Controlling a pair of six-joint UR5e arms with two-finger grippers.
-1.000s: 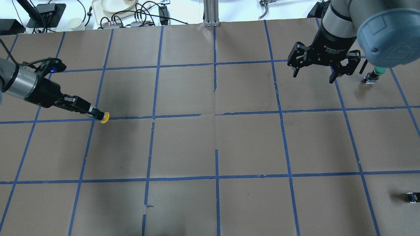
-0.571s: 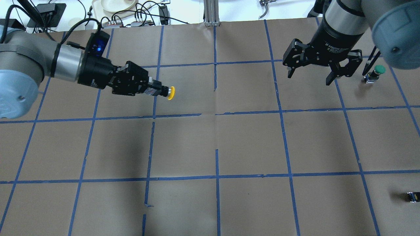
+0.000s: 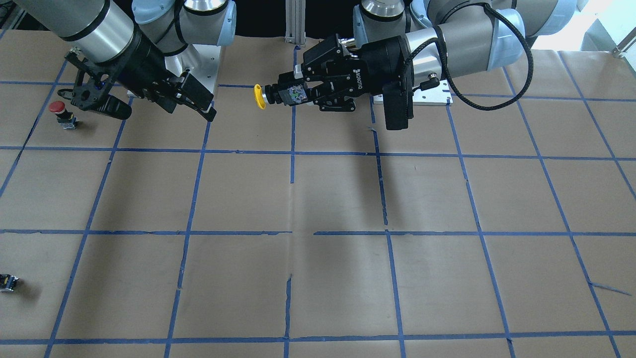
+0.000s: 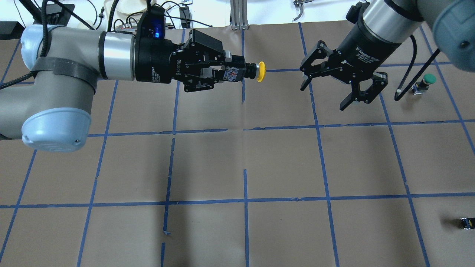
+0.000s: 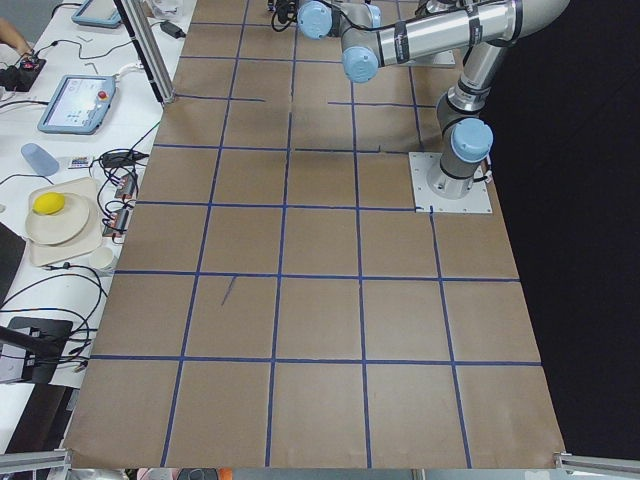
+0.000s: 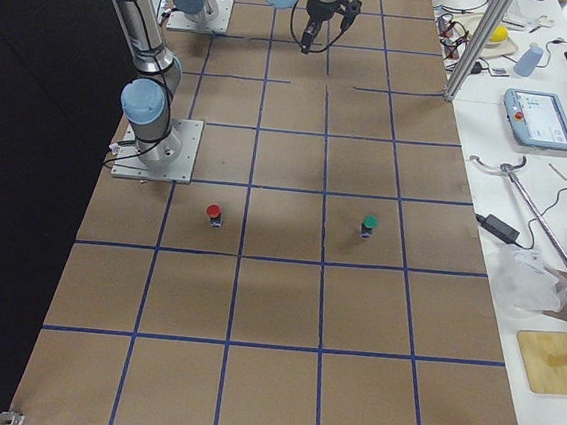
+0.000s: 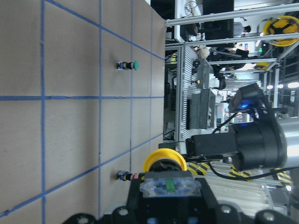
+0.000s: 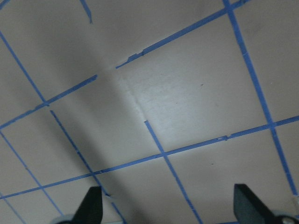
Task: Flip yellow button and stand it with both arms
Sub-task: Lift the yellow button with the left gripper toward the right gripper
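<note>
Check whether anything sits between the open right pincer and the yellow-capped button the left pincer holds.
Nothing visible does. The left pincer holds the yellow mushroom-capped push-button off the table, cap toward the open right pincer; only bare brown paper shows below that gap. The green-capped button stands beyond the right pincer, off that line.

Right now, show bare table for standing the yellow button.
Free: the centre squares of the table, next to where the left gripper holds the yellow button. Crowded: robot's right end, by the green button and small black part.
</note>
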